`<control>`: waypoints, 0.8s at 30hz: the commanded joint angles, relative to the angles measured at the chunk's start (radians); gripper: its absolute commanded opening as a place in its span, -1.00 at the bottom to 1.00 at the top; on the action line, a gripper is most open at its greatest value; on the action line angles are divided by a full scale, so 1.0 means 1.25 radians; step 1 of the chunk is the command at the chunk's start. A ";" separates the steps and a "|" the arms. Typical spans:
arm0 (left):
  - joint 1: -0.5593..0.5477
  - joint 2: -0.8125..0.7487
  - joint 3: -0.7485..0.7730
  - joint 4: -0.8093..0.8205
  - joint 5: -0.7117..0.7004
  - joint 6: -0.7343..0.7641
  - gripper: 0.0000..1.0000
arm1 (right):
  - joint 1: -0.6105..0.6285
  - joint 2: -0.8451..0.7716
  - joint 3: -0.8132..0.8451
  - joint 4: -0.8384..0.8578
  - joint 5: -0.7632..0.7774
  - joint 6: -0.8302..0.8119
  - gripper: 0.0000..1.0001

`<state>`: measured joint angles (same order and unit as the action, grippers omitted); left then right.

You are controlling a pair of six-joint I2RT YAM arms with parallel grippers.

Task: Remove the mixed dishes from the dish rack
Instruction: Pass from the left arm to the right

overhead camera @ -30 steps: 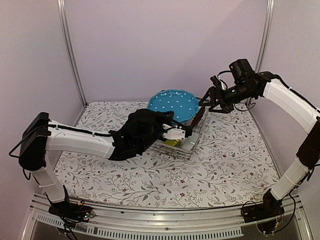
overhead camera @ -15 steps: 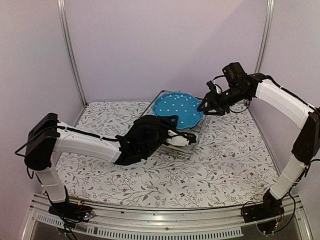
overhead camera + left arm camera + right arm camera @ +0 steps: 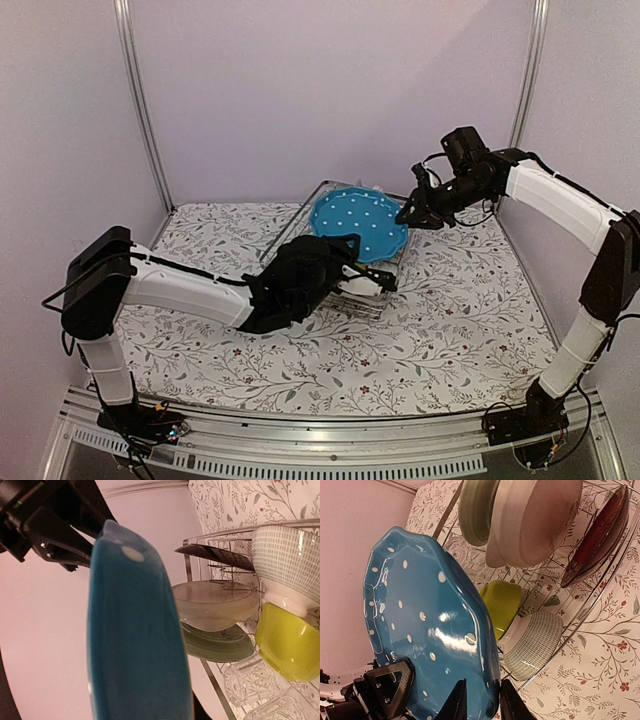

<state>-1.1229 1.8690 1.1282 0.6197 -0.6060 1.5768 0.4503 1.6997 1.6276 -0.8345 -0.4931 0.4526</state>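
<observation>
A blue plate [image 3: 358, 225] with white dots stands on edge above the dish rack [image 3: 372, 303], held from one side. My left gripper [image 3: 347, 252] is shut on its lower near rim; the plate [image 3: 135, 630] hides those fingers in the left wrist view. My right gripper [image 3: 480, 702] is closing on the opposite rim [image 3: 430, 615], one finger on each face. In the rack [image 3: 600, 597] remain a pale green plate [image 3: 476, 510], a white plate [image 3: 530, 520], a dark red plate [image 3: 595, 540], a yellow-green bowl [image 3: 502, 602], a pale gridded bowl [image 3: 532, 645] and two clear glasses [image 3: 457, 547].
The rack sits at the back middle of the flowered tablecloth [image 3: 460, 330]. Pink walls and metal posts [image 3: 140, 110] close the back and sides. Two clear glasses [image 3: 245, 680] lie at the rack's low end beside the bowls.
My right gripper has moved left onto the blue plate's far rim and is closing on it. The plate has dropped slightly and shifted right, with my left gripper holding it throughout.
</observation>
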 commanded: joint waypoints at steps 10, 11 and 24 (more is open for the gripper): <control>-0.013 -0.032 0.050 0.182 0.002 -0.003 -1.00 | 0.008 0.020 -0.025 0.043 -0.012 0.020 -0.82; -0.013 -0.029 0.051 0.183 0.000 -0.002 -1.00 | 0.008 0.020 -0.025 0.044 -0.014 0.024 -0.89; -0.010 0.018 0.067 0.261 -0.024 0.049 -0.40 | 0.002 -0.015 -0.036 0.087 -0.034 0.065 -1.00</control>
<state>-1.1248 1.9125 1.1481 0.7341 -0.6415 1.6093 0.4427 1.7046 1.6077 -0.7506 -0.5014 0.5068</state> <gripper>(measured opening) 0.241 0.104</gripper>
